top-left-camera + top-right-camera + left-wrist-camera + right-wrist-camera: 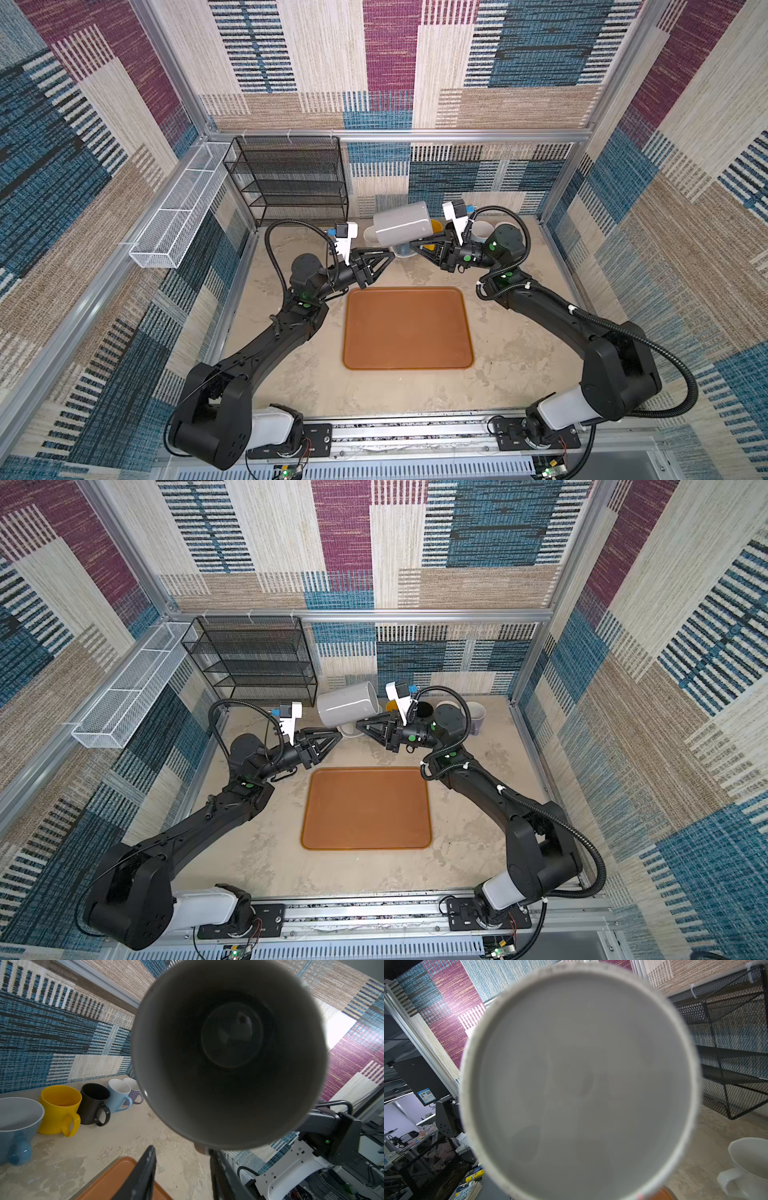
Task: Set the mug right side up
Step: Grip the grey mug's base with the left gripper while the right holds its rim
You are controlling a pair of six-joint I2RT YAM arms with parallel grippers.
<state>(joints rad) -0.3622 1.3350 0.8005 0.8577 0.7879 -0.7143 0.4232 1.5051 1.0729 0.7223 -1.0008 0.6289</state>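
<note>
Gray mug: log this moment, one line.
gray mug: aloft, on its side | right gripper: shut on it | left gripper: open, empty

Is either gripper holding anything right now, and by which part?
The right gripper holds the grey mug aloft on its side, gripped from underneath; the exact contact spot is hidden. The left gripper is open and empty.

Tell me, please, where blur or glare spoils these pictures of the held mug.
Left wrist view: the grey ceramic mug crowds the frame, its inside dark and soft; right wrist view: its base is a blur; both top views: sharp, evenly lit.
</note>
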